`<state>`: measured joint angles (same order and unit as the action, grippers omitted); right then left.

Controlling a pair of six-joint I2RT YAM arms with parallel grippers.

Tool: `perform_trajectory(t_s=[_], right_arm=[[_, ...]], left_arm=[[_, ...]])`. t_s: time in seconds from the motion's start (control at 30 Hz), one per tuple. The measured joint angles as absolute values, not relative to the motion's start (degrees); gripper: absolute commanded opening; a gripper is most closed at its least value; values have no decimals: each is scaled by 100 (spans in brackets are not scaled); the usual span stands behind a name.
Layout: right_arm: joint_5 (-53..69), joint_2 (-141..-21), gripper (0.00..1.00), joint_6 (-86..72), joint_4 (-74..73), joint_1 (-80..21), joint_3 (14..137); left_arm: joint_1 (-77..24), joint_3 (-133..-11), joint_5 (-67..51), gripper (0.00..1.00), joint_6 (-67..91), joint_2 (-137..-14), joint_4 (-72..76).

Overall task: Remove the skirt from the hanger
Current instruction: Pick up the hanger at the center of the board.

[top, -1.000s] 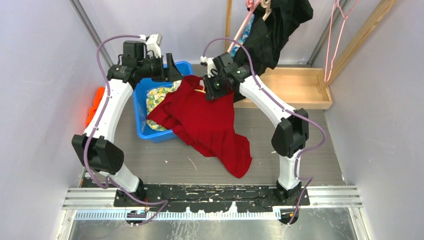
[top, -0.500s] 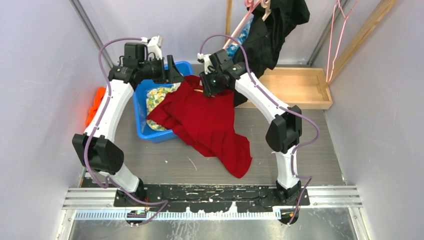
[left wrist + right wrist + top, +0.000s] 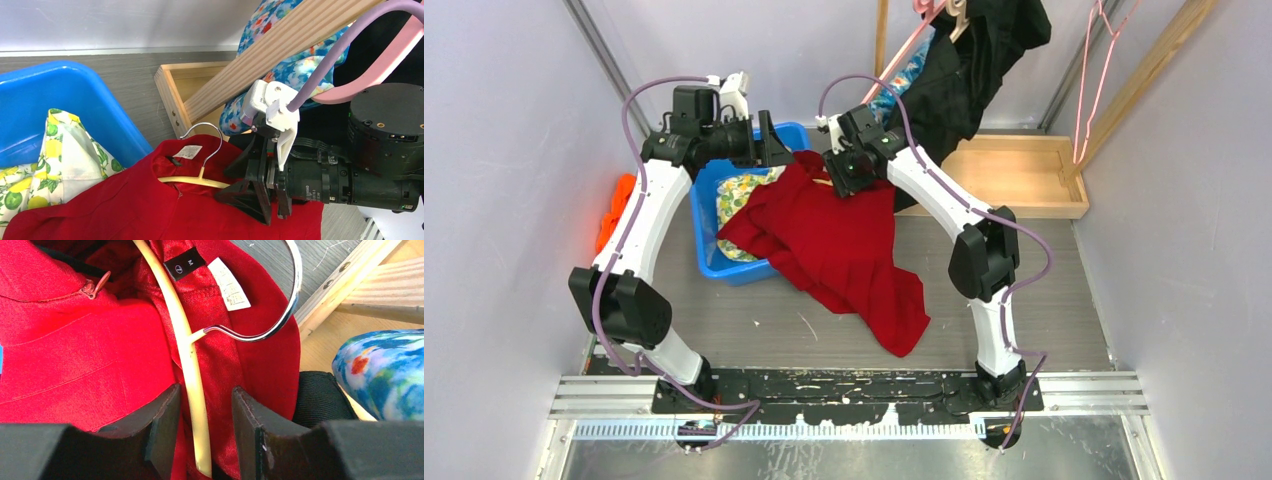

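Most of the red skirt (image 3: pixel 834 240) lies spread on the tabletop (image 3: pixel 754 330), and its left part hangs over the edge of the blue bin (image 3: pixel 707 250). The top of the skirt, with its white tag, is at the far end. The cream hanger (image 3: pixel 187 355) sits there, with its ends tucked under the cloth. The right fingers (image 3: pixel 160 430) stand one on each side of the hanger bar. There is a little gap on both sides, so they are released and not pinching it. The left fingers (image 3: pixel 769 140) hover just left of the skirt's top, over the far edge of the bin. They look spread apart and hold nothing. None of the job looks done yet, because the skirt is not off the hanger. I think what is left is to grip the hanger, hold the skirt, and pull the two apart.
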<state>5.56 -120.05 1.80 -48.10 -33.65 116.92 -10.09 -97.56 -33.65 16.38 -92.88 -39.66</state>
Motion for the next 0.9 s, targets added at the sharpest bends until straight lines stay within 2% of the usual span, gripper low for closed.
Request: perform_trajectory(t_s=[0.07,0.13,0.3,0.63,0.9], right_arm=[[523,-12005,45,222,-4805,-3365,11692],[521,-12005,39,252,-4805,-3363,11688],[646,-12005,1,270,-4807,-3361,11688],[915,-11837,0,316,-5050,-3354,11688],[908,-10853,0,386,-5450,-3452,12005]], left_arm=[[-1009,-9756,-3391,69,1649,-9288,-3964],[-1009,-9756,-3413,70,1656,-9288,-3962],[-1009,-9697,-3413,70,1656,-9288,-3940],[-1009,-9686,-3409,70,1656,-9288,-3920],[-1009,-9592,-3398,70,1728,-9288,-3835]])
